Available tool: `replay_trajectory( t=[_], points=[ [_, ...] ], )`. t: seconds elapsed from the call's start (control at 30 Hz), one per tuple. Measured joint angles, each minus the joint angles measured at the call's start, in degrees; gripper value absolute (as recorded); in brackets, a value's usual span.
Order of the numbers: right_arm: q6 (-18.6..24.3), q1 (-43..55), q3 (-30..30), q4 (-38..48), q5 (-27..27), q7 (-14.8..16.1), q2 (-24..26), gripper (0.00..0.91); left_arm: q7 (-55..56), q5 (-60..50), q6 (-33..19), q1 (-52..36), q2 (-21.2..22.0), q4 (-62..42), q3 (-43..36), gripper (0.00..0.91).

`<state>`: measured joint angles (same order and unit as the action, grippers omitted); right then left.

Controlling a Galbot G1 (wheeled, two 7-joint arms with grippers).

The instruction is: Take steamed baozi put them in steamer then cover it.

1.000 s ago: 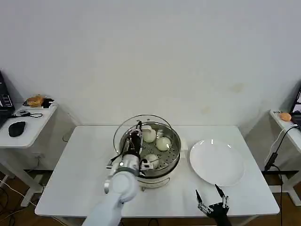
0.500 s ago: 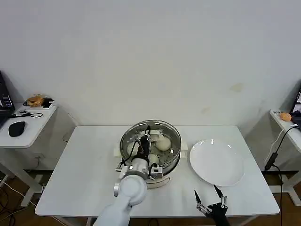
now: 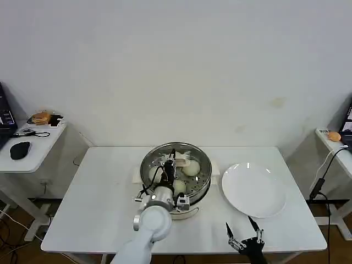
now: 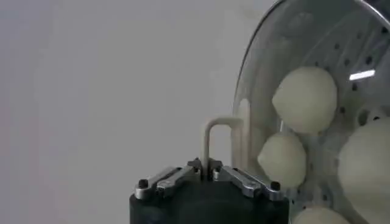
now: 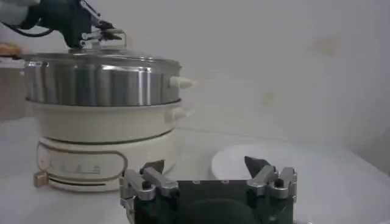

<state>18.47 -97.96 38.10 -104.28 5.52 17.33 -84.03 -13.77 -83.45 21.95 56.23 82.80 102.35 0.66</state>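
The steamer (image 3: 205, 171) stands mid-table, a shiny steel pot on a cream base (image 5: 103, 152). The cover (image 3: 193, 154), a clear glass lid, lies level on its rim. Through the glass I see steamed baozi (image 3: 191, 165) (image 4: 304, 99) (image 4: 281, 159) on the perforated tray. My left gripper (image 3: 170, 165) (image 4: 206, 168) is above the pot's middle, shut on the cover's pale bar handle (image 4: 222, 125). From the right wrist view the cover (image 5: 97, 58) rests on the steamer (image 5: 91, 82), held by the left gripper (image 5: 100, 38). My right gripper (image 3: 242, 234) (image 5: 204, 164) hangs open at the table's front edge.
A flat white plate (image 3: 253, 190) (image 5: 292, 170) lies right of the steamer. A side table (image 3: 30, 146) with a mouse and food stands far left; another side table (image 3: 330, 144) with a cable stands at the right. The white wall is behind.
The cover was tilted and offset to the left of the steamer; my left gripper carried it right and down, and it now lies level on the rim. The right gripper barely moved.
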Motion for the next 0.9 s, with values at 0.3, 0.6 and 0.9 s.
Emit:
replay_trajectory(
  t=[0.3,0.6,0.9],
  points=[
    [0.0,-0.1,-0.3,0.0,0.0,0.1,0.0,0.907,-0.4,-0.6,-0.2,-0.2,0.4,-0.4,0.1,0.907],
    [0.0,0.1,-0.8,0.3,-0.1,0.1,0.0,0.907,-0.8,-0.7,-0.5,0.4,-0.1,0.7,-0.1,0.907],
    [0.0,0.1,-1.2,0.5,-0.3,0.1,-0.2,0.907,-0.8,-0.1,-0.5,1.6,-1.2,3.1,0.5,0.907]
  ],
)
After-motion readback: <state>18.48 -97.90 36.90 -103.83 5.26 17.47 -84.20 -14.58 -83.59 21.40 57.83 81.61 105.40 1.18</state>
